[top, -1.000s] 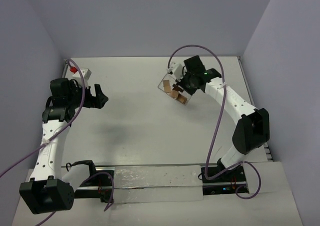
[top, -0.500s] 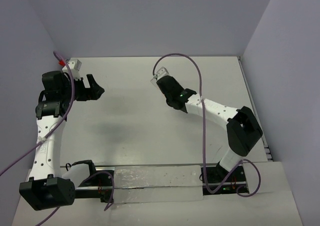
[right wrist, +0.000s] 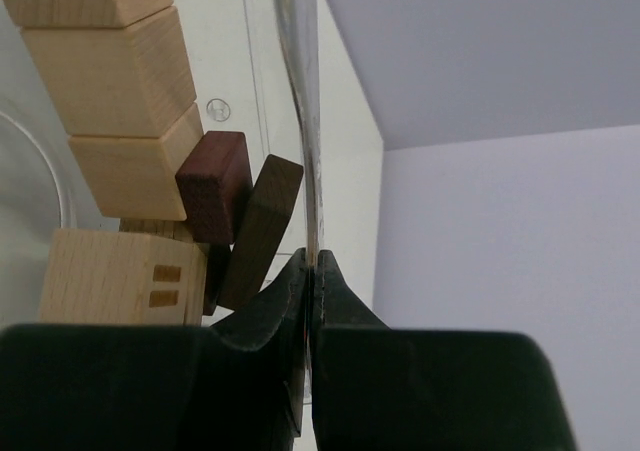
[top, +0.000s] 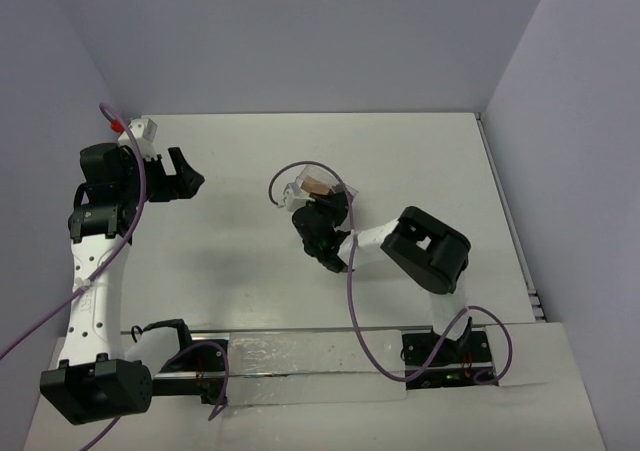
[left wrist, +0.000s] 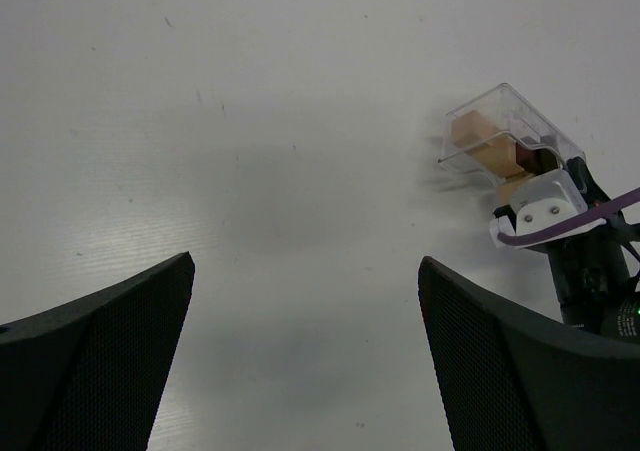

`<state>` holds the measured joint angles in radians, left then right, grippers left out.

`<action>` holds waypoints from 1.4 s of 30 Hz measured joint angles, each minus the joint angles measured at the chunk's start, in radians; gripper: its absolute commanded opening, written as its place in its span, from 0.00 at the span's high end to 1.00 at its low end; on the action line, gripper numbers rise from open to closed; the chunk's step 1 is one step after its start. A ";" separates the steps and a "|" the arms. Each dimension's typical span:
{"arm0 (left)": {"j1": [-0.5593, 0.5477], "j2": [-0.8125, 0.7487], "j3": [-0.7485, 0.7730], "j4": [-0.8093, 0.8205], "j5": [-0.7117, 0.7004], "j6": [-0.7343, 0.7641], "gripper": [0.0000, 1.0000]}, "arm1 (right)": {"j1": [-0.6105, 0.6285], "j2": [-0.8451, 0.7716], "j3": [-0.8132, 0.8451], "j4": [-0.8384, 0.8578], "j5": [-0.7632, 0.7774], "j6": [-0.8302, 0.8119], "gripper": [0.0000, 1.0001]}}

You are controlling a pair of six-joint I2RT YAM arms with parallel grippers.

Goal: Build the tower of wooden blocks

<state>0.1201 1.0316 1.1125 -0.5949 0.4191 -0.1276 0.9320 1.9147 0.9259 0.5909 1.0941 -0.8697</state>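
Lavender walls [top: 300, 31], white table [top: 400, 151], nothing stacked anywhere on it yet. No tower in any view.

Right arm [top: 425, 251] is folded in tight over the table's middle. Left arm [top: 95, 271] is parked at the far left, well apart from it.

Clear plastic tray [left wrist: 505, 111] sits at the tip of the right arm, tilted. I can't tell whether it's off the table or touching it. All the wood blocks [right wrist: 110, 81] I can see are inside it.

Right gripper [right wrist: 309, 266] is clamped on one thin tray wall, jaws pinched hard together with only the plastic between them. So it's gripping the tray, not a block.

Left gripper [top: 190, 174] is spread wide and holds nothing. It points across the bare table toward the tray.

The blocks are jumbled: tan cubes run in a rough row along the tray, with a couple of dark reddish-brown cubes [right wrist: 213, 186] leaning against the held wall, just beside the right fingers. They're on the inner side of that wall, so the fingers don't touch them.

Step, as I read it: still supply handling, getting the blocks to the work area. Stacking hasn't begun.

Next move probably calls for tipping or setting down the tray so the cubes are reachable singly. Then comes a fine pinch on one cube, and they're far smaller than either gripper. Risk is cubes scattering or rolling when they're dumped.
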 measured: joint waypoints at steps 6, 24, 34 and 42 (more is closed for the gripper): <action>0.001 -0.007 -0.006 0.000 0.000 0.000 0.01 | 0.018 0.073 -0.024 0.360 0.048 -0.286 1.00; 0.003 -0.017 -0.009 0.002 0.000 0.000 0.01 | 0.092 0.318 0.003 0.682 0.059 -0.808 1.00; 0.005 -0.019 -0.009 0.005 0.000 0.000 0.01 | 0.097 0.330 0.004 0.712 0.050 -0.873 1.00; 0.006 -0.020 -0.009 0.005 0.000 0.000 0.01 | 0.097 0.314 -0.006 0.732 0.015 -0.975 1.00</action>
<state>0.1263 1.0119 1.1032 -0.5897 0.4193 -0.1276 1.0286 2.2290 0.9199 1.3231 1.1089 -1.8451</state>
